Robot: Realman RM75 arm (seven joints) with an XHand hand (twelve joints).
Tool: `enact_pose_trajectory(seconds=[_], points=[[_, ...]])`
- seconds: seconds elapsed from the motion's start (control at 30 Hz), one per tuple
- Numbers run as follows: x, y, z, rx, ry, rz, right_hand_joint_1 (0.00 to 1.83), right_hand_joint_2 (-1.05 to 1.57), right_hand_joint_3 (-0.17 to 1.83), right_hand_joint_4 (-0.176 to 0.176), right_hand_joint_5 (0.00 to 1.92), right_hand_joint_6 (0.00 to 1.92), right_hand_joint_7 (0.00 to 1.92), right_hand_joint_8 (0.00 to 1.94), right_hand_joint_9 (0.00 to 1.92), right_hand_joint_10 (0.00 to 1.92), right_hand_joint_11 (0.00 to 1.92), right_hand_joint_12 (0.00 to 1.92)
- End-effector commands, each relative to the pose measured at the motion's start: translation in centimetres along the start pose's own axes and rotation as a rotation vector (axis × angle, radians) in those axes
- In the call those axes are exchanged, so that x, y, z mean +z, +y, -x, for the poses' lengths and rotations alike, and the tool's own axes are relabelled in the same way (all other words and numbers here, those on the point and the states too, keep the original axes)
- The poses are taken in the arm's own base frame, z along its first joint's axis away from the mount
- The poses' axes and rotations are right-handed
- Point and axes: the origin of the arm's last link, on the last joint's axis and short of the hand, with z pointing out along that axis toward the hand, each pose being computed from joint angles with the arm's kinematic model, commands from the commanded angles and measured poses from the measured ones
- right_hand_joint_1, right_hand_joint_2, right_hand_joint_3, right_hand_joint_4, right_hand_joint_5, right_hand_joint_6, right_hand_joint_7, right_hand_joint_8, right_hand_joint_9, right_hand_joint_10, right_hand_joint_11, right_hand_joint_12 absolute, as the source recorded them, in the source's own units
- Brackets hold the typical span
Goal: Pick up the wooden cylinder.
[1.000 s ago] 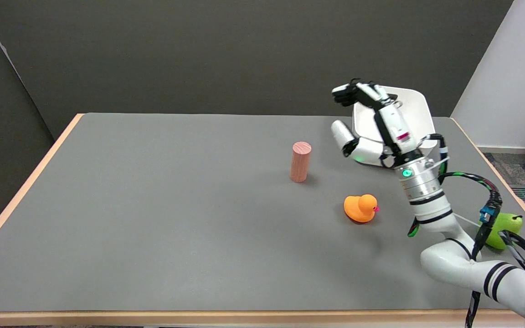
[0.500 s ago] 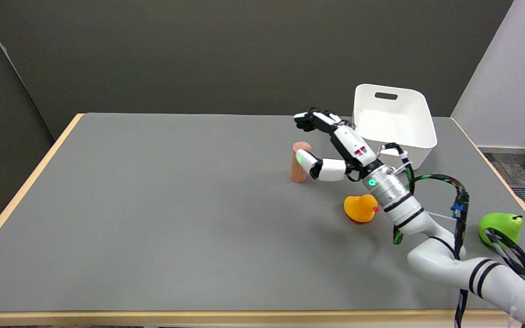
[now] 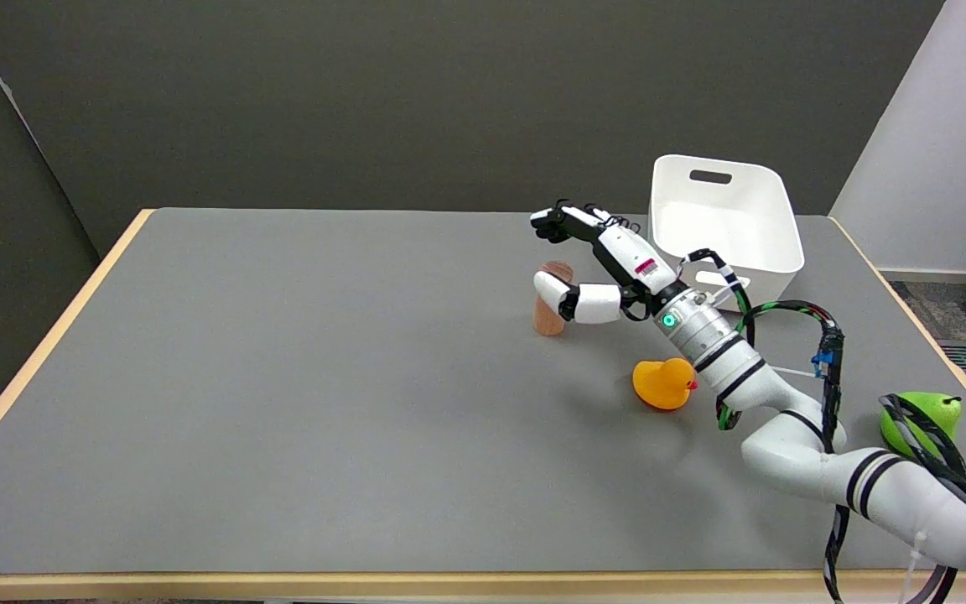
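While the wooden cylinder (image 3: 550, 304) stands upright, the right hand (image 3: 596, 267) brackets it, fingers apart, thumb at its near side, no grip. Orange duck (image 3: 663, 383) sits below the wrist.

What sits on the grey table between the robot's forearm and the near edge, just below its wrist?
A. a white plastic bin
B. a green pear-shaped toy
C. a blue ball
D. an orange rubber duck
D: the orange rubber duck sits on the grey table just below the wrist of the right hand, while the white plastic bin stands at the far right and the green pear-shaped toy lies farther right.
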Motion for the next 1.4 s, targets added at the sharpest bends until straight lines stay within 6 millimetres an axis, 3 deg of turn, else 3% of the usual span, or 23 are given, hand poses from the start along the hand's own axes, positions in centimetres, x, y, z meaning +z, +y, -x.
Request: enact_pose_trajectory(seconds=[0.03,0.33,0.47,1.07,1.23,1.33,1.37,1.4], points=[[0.0,2.8,1.5,-0.029,-0.101,0.120,0.48,0.65,0.94,-0.061,0.30,0.59,0.43,0.54,0.33,0.88,0.07,1.17],[0.0,3.9,1.7,-0.039,-0.123,0.163,0.53,0.65,0.95,-0.047,0.31,0.60,0.43,0.54,0.33,0.88,0.08,1.20],[0.6,3.9,1.5,-0.043,-0.115,0.160,0.61,0.67,0.86,-0.042,0.32,0.58,0.46,0.51,0.32,0.93,0.08,1.24],[1.7,3.7,2.2,-0.067,-0.130,0.150,0.69,0.67,0.88,-0.030,0.34,0.61,0.50,0.55,0.37,0.96,0.13,1.29],[1.6,3.8,2.5,-0.063,-0.134,0.157,0.74,0.71,0.88,-0.061,0.42,0.83,0.57,0.67,0.47,1.06,0.21,1.37],[1.7,3.7,2.6,-0.070,-0.136,0.150,0.78,0.75,0.86,-0.079,0.50,1.08,0.68,0.89,0.59,1.17,0.32,1.48],[1.7,3.6,2.6,-0.073,-0.137,0.146,0.78,0.76,0.86,-0.079,0.52,1.12,0.70,0.94,0.62,1.20,0.35,1.51],[1.8,3.5,2.6,-0.084,-0.140,0.138,0.85,0.89,0.69,-0.041,0.59,1.29,0.75,1.03,0.66,1.26,0.41,1.57]])
